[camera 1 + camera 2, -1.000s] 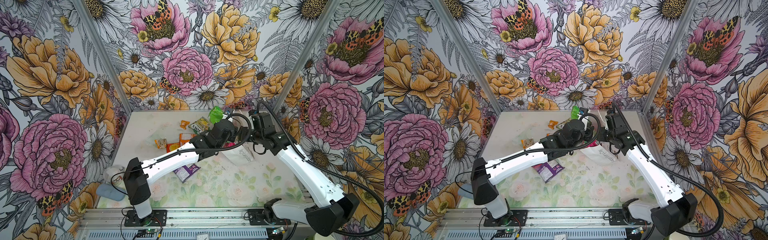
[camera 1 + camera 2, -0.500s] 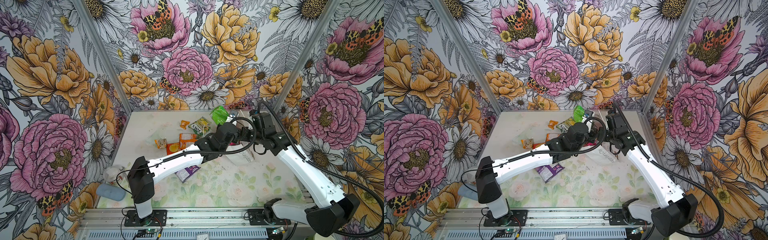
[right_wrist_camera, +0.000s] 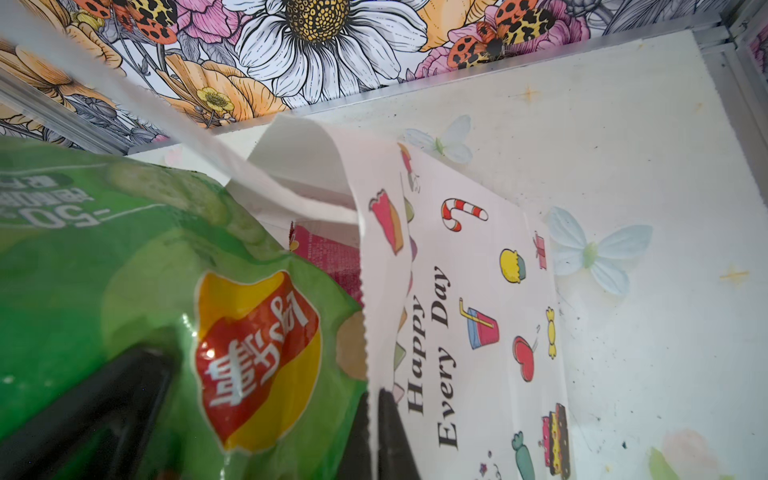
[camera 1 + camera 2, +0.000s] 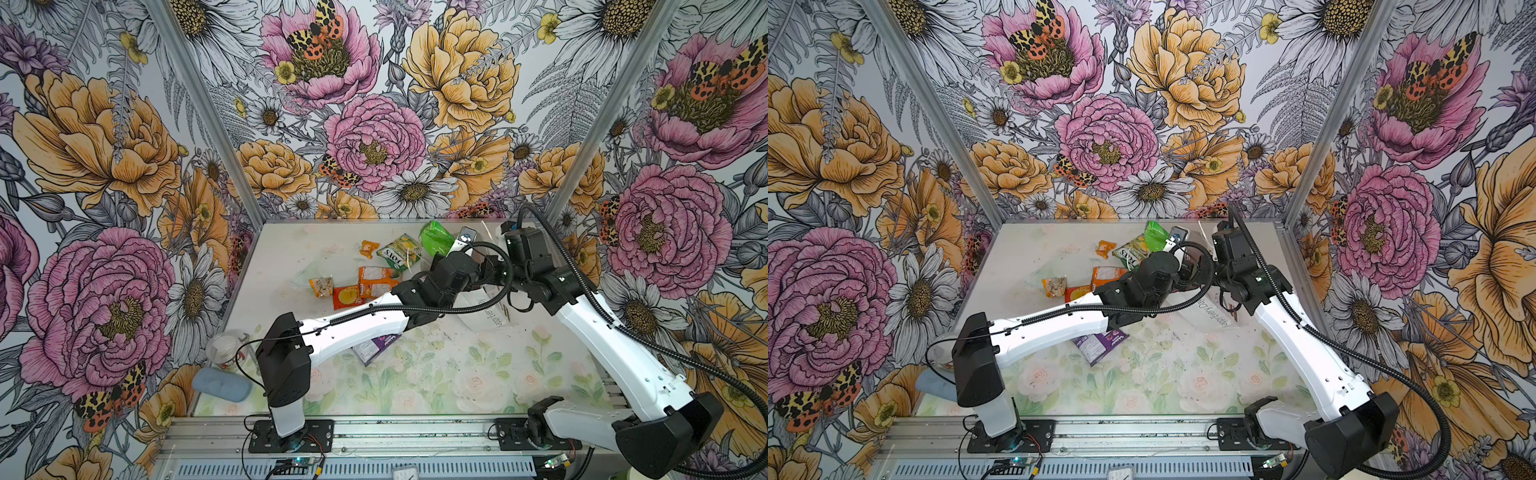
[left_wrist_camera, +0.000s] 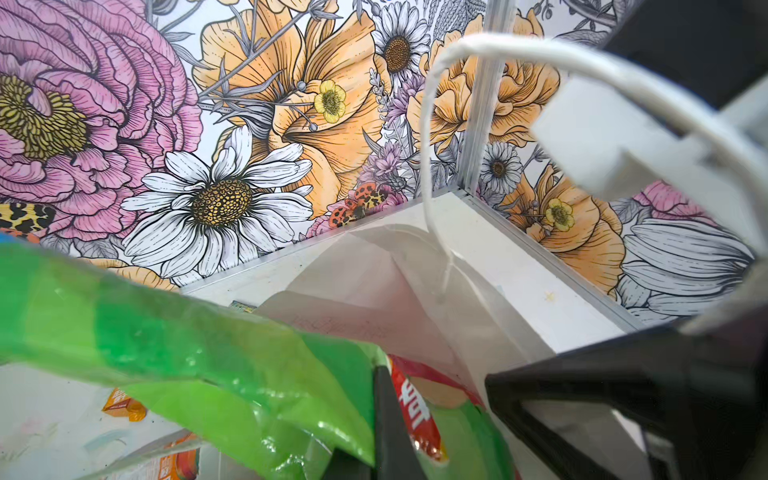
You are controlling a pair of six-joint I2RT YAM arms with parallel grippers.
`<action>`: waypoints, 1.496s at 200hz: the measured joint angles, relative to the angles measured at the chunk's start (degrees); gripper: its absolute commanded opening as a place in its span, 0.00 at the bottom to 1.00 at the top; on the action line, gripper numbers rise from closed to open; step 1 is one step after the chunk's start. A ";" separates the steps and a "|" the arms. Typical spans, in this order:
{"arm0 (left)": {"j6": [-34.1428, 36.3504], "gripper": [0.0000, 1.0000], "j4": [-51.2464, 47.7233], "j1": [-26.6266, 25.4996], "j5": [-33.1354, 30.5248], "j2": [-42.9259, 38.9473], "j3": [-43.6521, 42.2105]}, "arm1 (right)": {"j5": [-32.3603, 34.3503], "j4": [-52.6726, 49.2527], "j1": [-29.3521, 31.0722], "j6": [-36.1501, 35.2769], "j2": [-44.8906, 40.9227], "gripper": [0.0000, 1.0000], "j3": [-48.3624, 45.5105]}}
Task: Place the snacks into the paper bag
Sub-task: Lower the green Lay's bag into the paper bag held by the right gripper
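One paper bag (image 3: 478,291), one gripped green packet (image 4: 434,237), six loose snacks (image 4: 398,257).

Mouth of paper bag (image 3: 457,291) crowded by green chips packet (image 3: 124,270), front tabletop (image 4: 436,374) open

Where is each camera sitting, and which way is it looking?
Top views: high above the near edge, looking down at the table; left arm and right arm show.
Left wrist: on the left arm, looking past the left pincer at the green chips packet it grips and the paper bag.
Right wrist: on the right arm, looking past the right pincer pinching the paper bag's rim.
Shared: both wrist views show packet and bag.
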 measured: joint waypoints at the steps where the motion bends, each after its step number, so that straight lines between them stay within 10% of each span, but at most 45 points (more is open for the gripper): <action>1: -0.17 0.00 -0.02 -0.09 0.13 0.09 0.09 | -0.02 0.00 0.00 0.07 0.00 0.00 -0.02; 121: -20.59 0.15 -2.12 3.41 23.54 2.71 2.89 | 1.05 1.66 -0.63 1.01 -1.18 0.00 -1.68; 226: -25.64 0.86 -14.62 6.03 23.96 -5.49 2.40 | 0.37 2.01 -0.42 1.16 -1.46 0.00 -1.86; 299: -32.87 0.99 -22.58 13.29 23.96 -9.14 12.00 | 0.17 2.12 -0.39 1.16 -1.44 0.00 -1.86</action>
